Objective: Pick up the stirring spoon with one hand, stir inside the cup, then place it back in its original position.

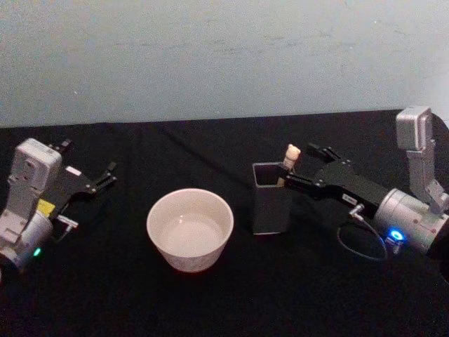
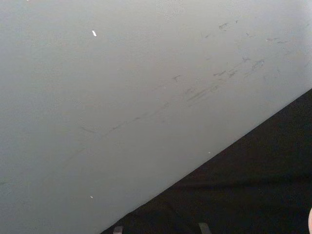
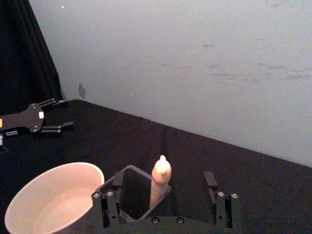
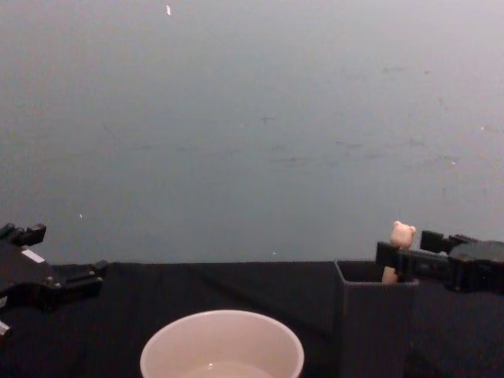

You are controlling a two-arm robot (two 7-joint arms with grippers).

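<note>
The stirring spoon (image 1: 291,155) stands in the dark grey square holder (image 1: 270,201), with its beige bear-head handle (image 4: 402,234) poking above the rim. The spoon's bowl is hidden inside the holder. My right gripper (image 1: 300,164) reaches in from the right, open. One finger stands on each side of the handle (image 3: 161,176) without touching it. The off-white cup (image 1: 189,228) sits left of the holder (image 3: 132,192) on the black table. My left gripper (image 1: 109,175) rests open at the far left, well away from the cup (image 4: 222,346).
A black cloth covers the table (image 1: 231,302), and a pale wall (image 1: 224,56) rises close behind it. Bare cloth lies in front of the cup and between the cup and the left gripper (image 3: 61,114).
</note>
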